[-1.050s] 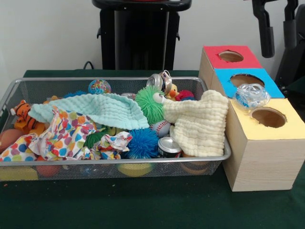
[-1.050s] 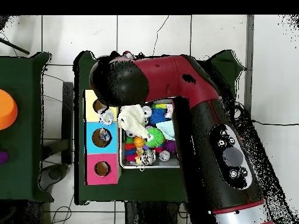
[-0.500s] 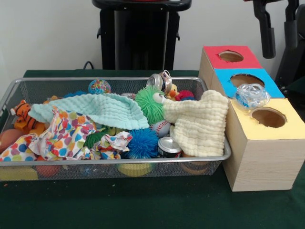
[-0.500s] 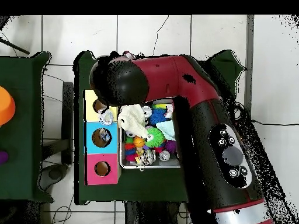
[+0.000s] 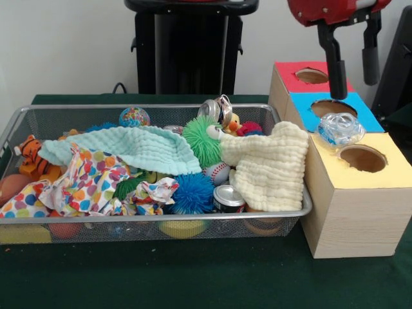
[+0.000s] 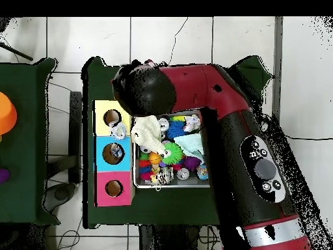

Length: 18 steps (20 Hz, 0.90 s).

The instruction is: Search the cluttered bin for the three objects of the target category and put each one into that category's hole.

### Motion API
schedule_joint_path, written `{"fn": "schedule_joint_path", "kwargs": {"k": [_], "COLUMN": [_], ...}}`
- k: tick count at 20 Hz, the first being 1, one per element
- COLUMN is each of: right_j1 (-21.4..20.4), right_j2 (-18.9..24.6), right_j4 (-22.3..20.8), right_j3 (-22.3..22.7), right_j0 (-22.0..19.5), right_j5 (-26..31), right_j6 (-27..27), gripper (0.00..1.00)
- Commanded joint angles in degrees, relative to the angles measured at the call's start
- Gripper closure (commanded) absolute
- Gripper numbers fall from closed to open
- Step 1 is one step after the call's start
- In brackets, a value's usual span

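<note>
The front camera sat low and close across the table (image 5: 193, 283); the overhead one looked straight down (from higher up), sharing the bin (image 5: 148, 119) (image 6: 170, 184).

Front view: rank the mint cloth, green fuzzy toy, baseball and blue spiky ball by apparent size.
1. Mint cloth.
2. Green fuzzy toy and blue spiky ball: look alike.
3. Baseball, though partly hidden.

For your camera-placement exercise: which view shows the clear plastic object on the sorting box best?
The front view. There the clear plastic object lies plainly across the seam between the blue and yellow tops, just behind the yellow hole. The overhead view shows it only as a small pale speck between those two holes.
</note>
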Motion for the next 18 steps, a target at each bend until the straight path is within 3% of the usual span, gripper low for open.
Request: {"fn": "schedule_joint_path", "kwargs": {"k": [1,13,18], "right_j1": [3.63,5.03,5.11], "right_j2": [1.11,0.19,0.99], "right_j4": [-2.74,-5.44,-4.41], "right_j3": [2.05,2.0,2.02], "right_j0": [-1.57,-0.72,-0.91], "right_j5": [0.29,-2.67,-2.54], "right_j6": [-4.82,-3.69,-2.46], "gripper": [0.0,0.0,0.0]}}
